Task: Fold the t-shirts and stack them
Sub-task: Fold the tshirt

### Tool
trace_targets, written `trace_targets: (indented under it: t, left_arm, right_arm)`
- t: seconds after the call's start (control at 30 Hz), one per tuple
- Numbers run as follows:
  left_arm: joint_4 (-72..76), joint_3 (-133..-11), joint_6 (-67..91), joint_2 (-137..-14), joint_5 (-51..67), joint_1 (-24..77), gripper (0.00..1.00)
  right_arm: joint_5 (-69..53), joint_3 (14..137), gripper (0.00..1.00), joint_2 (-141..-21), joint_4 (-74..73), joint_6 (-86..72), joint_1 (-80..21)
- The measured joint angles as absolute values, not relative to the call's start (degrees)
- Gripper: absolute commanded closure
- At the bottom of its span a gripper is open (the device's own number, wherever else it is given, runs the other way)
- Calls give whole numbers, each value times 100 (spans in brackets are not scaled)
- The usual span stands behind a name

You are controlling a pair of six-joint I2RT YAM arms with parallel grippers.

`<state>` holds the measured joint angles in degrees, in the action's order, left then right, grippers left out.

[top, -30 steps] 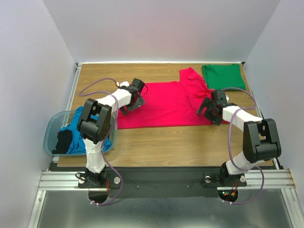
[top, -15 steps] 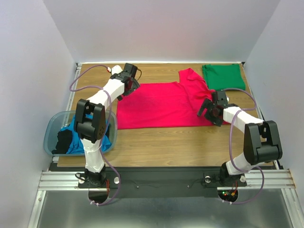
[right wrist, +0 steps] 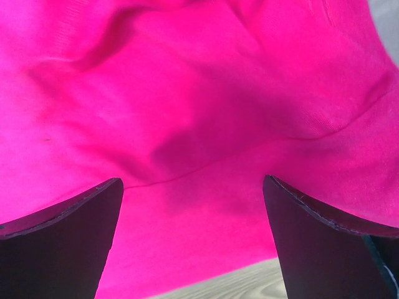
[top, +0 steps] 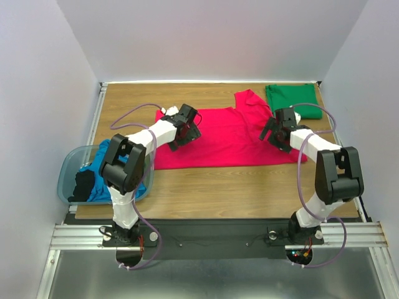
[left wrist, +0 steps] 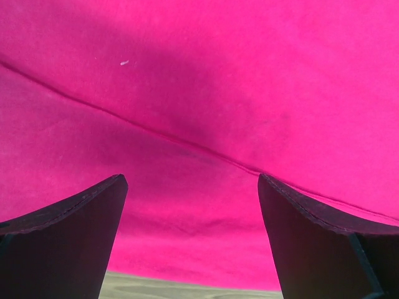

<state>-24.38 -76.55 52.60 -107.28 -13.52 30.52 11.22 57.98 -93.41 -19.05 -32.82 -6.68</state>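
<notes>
Now, surface: wooden table, pale walls around
T-shirts: three; crimson-pink shirt spread centrally, green shirt folded far right, blue shirt in tub
Grippers: two; left gripper and right gripper spread wide over crimson-pink shirt

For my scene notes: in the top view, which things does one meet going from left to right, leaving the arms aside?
tub → pink shirt → green shirt

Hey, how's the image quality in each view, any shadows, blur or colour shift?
Top external: evenly lit, sharp, no glare on the crimson-pink t-shirt. Left wrist: a dark shadow band falls across the cloth; the fingers show as flat black. Right wrist: oversaturated magenta, shadow pooled in the folds.
</notes>
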Motion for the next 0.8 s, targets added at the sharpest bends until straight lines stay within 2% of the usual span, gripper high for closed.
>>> trace_targets:
  t: [0.23,0.33,0.53,0.8]
  left_arm:
    - [-1839,-6954,5371,-10632,-1234,3133,2]
    - [-1500,-6547,5426,-10372,-1240,3223,2]
    - [-1037,-5669,5671,-9751,-1269,3581,1]
    - [-851,-4646,6313,-8873,-1221,4311,2]
  right_arm:
    - [1212,5140,0,-9258,-1616,-3428,-655]
    - [1186,4469,0,-8630,-1474,-3553,-648]
    - [1227,3264,0,-6971,-2106,-4178,-642]
    - [1341,2543,0,-5277,-3218,-5151,-633]
